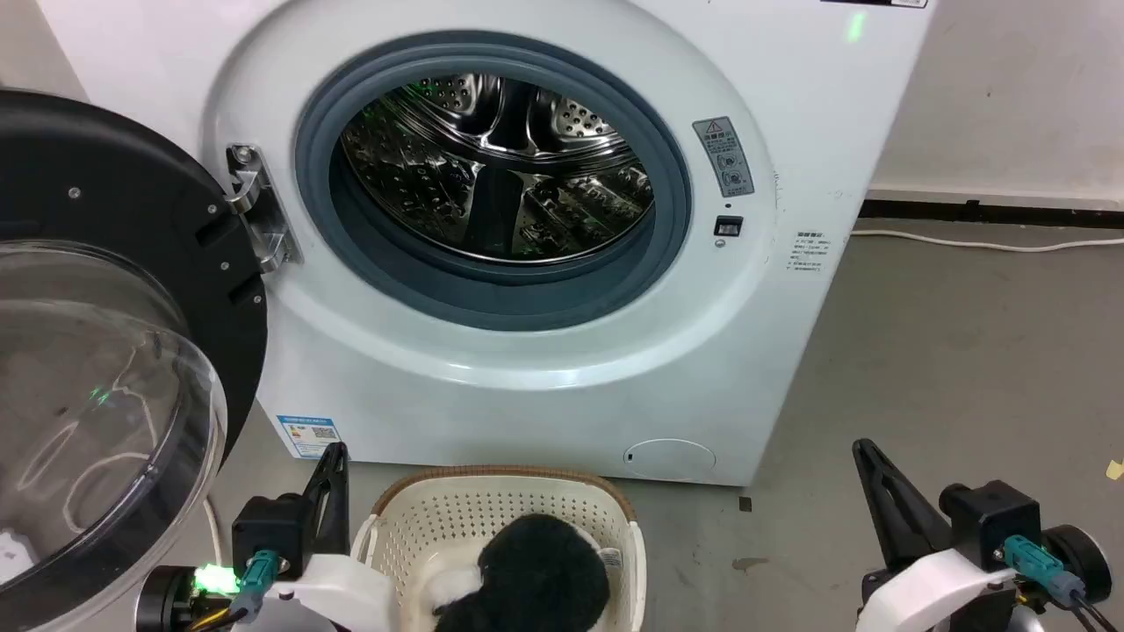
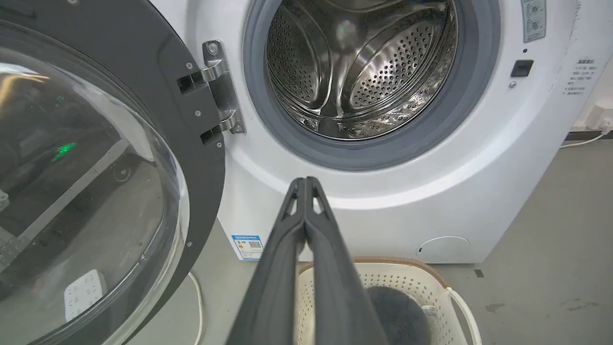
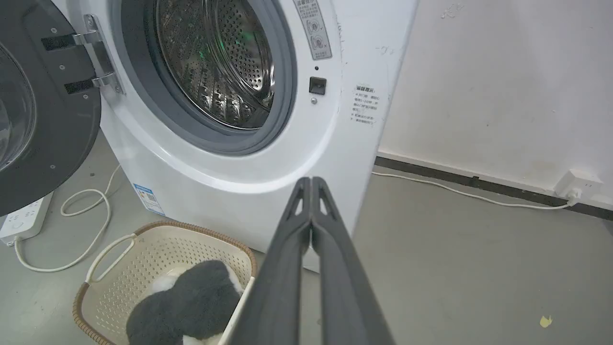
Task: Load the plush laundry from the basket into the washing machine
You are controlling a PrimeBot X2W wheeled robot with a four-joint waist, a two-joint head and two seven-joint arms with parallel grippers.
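The white washing machine (image 1: 544, 377) stands with its door (image 1: 97, 351) swung open to the left; its steel drum (image 1: 496, 167) holds nothing. On the floor before it sits the cream basket (image 1: 500, 518) with the black-and-white plush laundry (image 1: 540, 575) inside, also seen in the right wrist view as plush laundry (image 3: 191, 297) in the basket (image 3: 119, 282). My left gripper (image 1: 336, 452) is shut, just left of the basket. My right gripper (image 1: 862, 446) is shut, well to the basket's right. Neither holds anything.
A white power strip (image 3: 24, 218) and looped cable (image 3: 86, 235) lie on the floor left of the machine. Another cable (image 3: 455, 191) runs along the right wall to a socket (image 3: 577, 184). Grey floor (image 1: 966, 351) spreads to the right.
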